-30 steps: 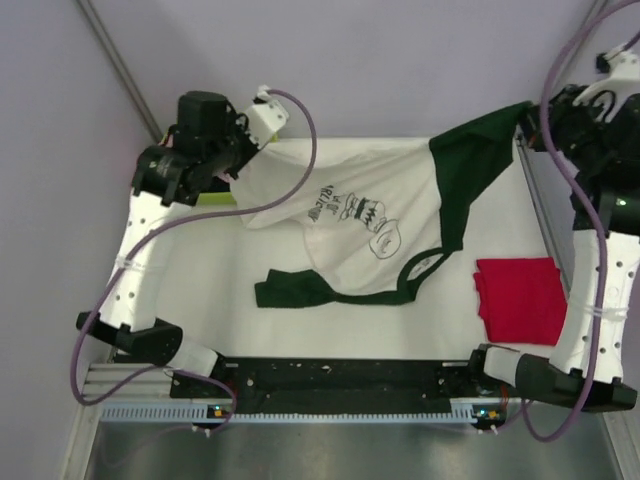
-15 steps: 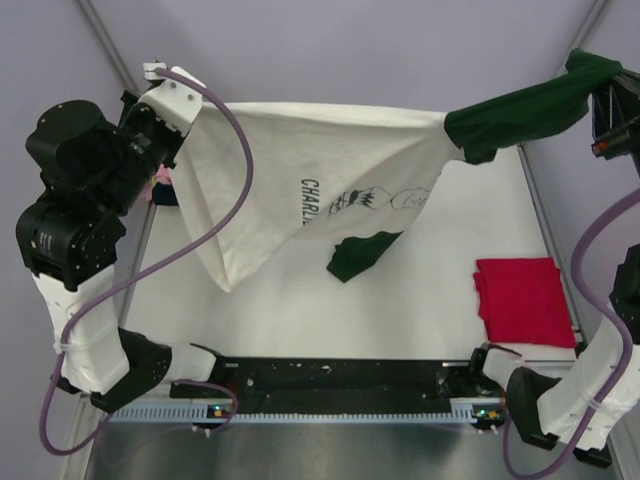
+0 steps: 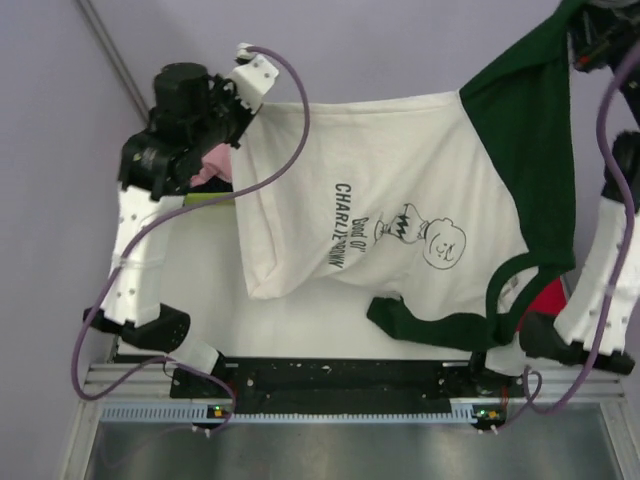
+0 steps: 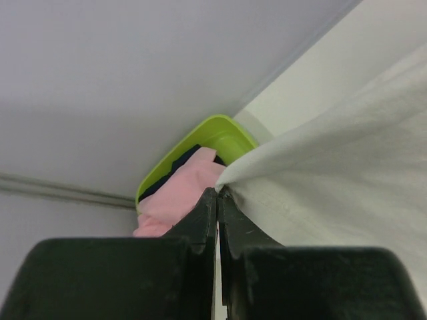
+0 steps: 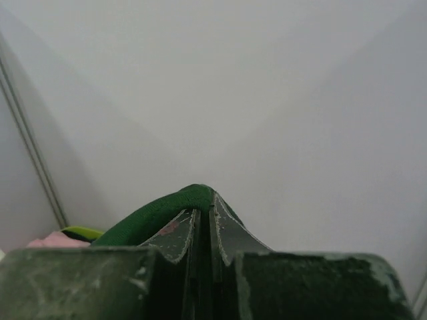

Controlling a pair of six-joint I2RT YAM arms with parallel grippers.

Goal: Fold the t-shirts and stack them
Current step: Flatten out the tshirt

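The white t-shirt [image 3: 380, 190] with dark green sleeves and a black cartoon print hangs spread between both grippers above the table, print facing up. My left gripper [image 3: 243, 110] is shut on its white corner [image 4: 230, 179] at the back left. High at the back right, my right gripper [image 3: 580, 35] is shut on the green sleeve [image 5: 150, 215]. The other green sleeve [image 3: 400, 318] droops near the front edge. Only a sliver of the red t-shirt [image 3: 547, 296] shows past the hanging shirt at the right.
A lime-green basket [image 4: 220, 133] holding pink cloth [image 4: 175, 197] stands at the table's back left, just behind the left gripper. The white table [image 3: 300, 325] shows below the shirt. A black rail [image 3: 340, 378] runs along the near edge.
The shirt has swung from a bunched, stretched hang to a flat spread, now covering most of the red shirt. The left arm moved inward and the right gripper went higher.
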